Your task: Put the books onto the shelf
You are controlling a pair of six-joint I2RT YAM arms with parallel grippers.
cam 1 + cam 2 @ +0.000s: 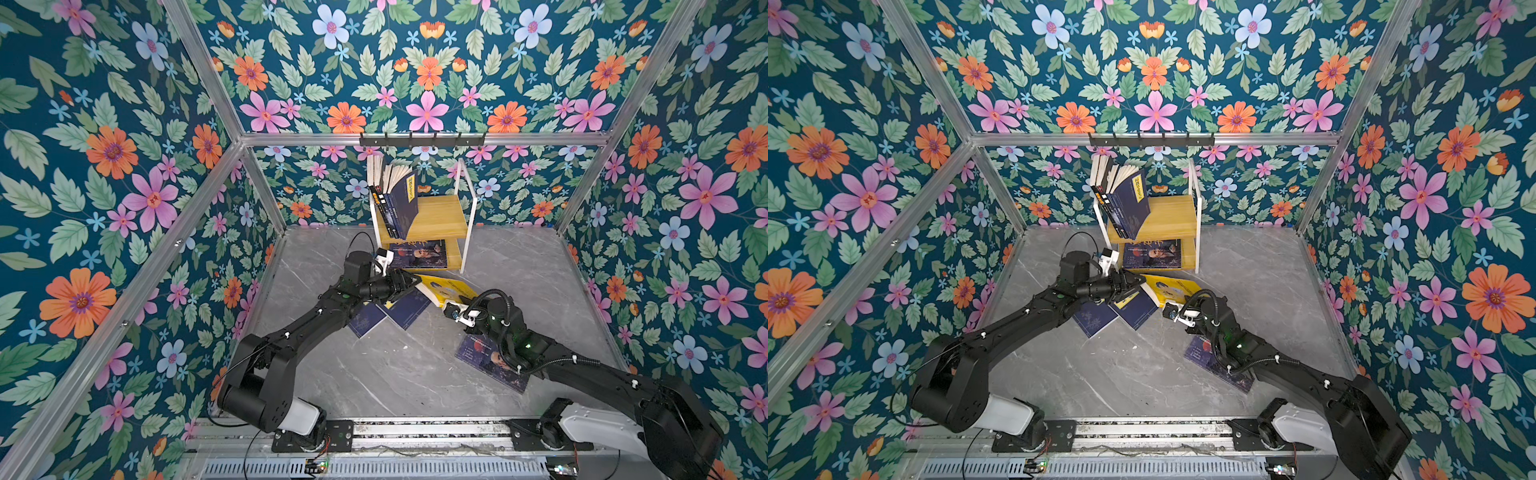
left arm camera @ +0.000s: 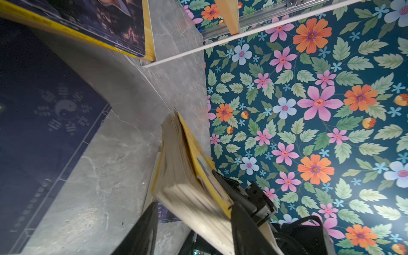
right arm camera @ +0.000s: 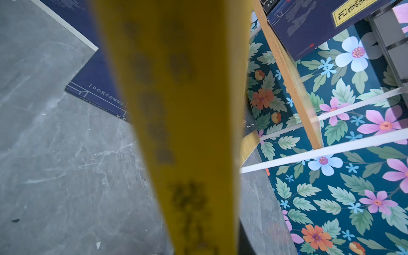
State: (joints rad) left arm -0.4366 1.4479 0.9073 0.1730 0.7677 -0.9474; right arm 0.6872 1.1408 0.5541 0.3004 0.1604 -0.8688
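Yellow book (image 1: 451, 290) runs lengthwise between both arms: left gripper (image 1: 409, 286) jaws parted around one end, right gripper (image 1: 448, 309) clamping the other.

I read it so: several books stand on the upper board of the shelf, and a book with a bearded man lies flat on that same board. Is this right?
Not quite. That bearded-man book lies flat on the lower board of the shelf, as both top views show. The standing books are indeed on the upper board.

Light is bright and even; both top views bow at their edges. Just ahead of the right gripper (image 1: 445, 308) the yellow book (image 3: 176, 110) seems defocused.
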